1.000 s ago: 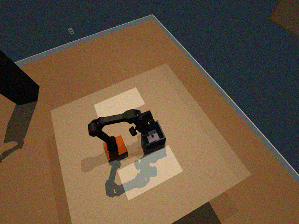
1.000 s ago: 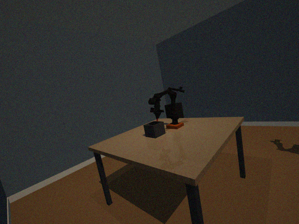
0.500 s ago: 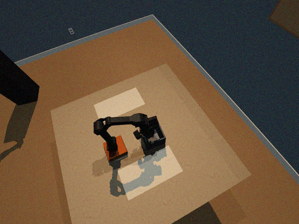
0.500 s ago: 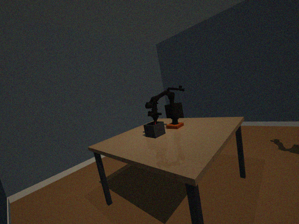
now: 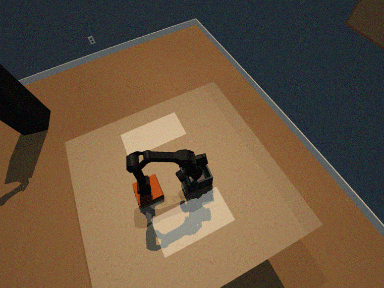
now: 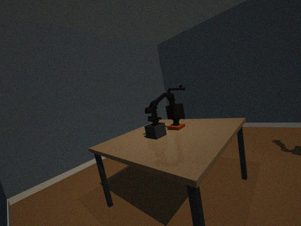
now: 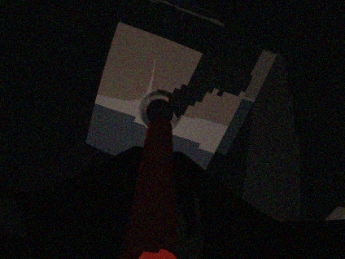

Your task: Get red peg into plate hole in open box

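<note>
My gripper [image 5: 192, 176] [image 6: 153, 120] reaches down into the open dark box [image 5: 208, 180] [image 6: 156, 131] and is shut on the red peg [image 7: 155, 179]. In the wrist view the peg runs from the bottom edge up to the plate [image 7: 130, 73] at the box's bottom. Its dark tip sits over the ringed hole [image 7: 146, 103] and covers most of it. I cannot tell how deep the tip is in the hole. The fingers are lost in the dark in the wrist view. The peg is hidden by the arm and the box in the top and exterior views.
The arm stands on an orange base plate [image 5: 156, 188] [image 6: 178, 126] just beside the box on the wooden table [image 6: 194, 150]. The box walls [image 7: 268, 142] stand close around the gripper. A black cabinet [image 5: 5, 97] stands on the floor away from the table.
</note>
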You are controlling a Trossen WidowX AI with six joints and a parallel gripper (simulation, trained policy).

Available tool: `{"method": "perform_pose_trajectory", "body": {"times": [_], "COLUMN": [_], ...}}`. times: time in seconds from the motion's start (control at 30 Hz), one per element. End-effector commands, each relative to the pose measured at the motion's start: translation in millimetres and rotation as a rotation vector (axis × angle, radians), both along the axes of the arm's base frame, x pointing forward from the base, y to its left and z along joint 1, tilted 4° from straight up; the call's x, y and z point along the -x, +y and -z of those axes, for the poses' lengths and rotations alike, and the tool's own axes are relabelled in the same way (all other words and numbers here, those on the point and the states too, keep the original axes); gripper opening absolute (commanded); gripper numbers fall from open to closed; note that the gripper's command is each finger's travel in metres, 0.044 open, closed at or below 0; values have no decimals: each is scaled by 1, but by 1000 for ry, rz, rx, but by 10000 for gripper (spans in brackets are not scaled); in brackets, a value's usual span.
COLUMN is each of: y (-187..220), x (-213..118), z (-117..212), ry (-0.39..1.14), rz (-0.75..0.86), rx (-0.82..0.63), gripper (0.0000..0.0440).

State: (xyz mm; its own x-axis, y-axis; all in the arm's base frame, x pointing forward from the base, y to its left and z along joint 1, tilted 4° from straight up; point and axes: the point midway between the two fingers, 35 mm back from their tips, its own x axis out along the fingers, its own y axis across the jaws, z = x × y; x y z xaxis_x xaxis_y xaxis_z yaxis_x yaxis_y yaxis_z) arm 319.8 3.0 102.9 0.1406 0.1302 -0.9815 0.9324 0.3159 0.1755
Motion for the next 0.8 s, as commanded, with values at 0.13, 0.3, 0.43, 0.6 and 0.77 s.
{"method": "perform_pose_trajectory", "body": {"times": [0.13,0.3,0.43,0.6,0.77], "y": [1,0,-1,1,0], "x": [-3,-5,-7,-6,-15], "z": [24,35,41,42,31], "ry": [27,36,48,75,62], "rz": [-36,-51,-62,-63,-61], "rx": [-7,6,11,-9,-49], "gripper": [4,9,92,112,110]}}
